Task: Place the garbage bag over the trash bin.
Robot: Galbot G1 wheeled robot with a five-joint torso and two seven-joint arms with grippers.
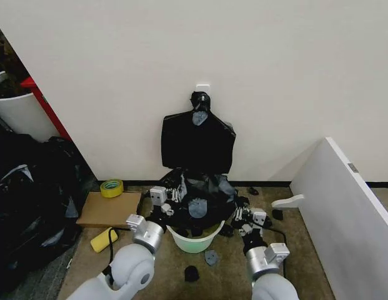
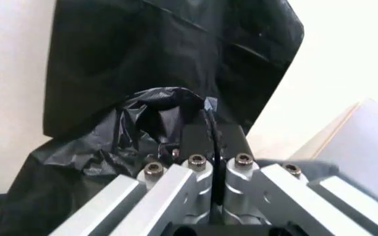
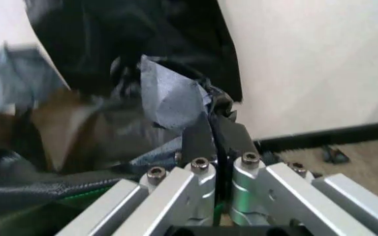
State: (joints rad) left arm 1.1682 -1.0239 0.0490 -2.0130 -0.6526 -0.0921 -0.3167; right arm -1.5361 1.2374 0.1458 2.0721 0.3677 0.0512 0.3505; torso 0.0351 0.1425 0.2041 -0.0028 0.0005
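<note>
Left hand (image 2: 210, 147), fingers pressed together on a fold of the crinkled garbage bag (image 2: 110, 147); flat black bag bundle (image 2: 169, 54) against the wall (image 2: 346, 59) behind.

The garbage bag (image 1: 203, 197) was thin, crinkled black plastic with a dull sheen, draped over the smooth white plastic trash bin (image 1: 195, 240). The left gripper (image 2: 212, 147) and right gripper (image 3: 213, 140) showed brushed metal bodies with matt black fingers.

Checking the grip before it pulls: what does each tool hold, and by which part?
Both are shut on the thin, crinkled black plastic garbage bag: left tool and right tool each pinch a fold of its edge.
</note>
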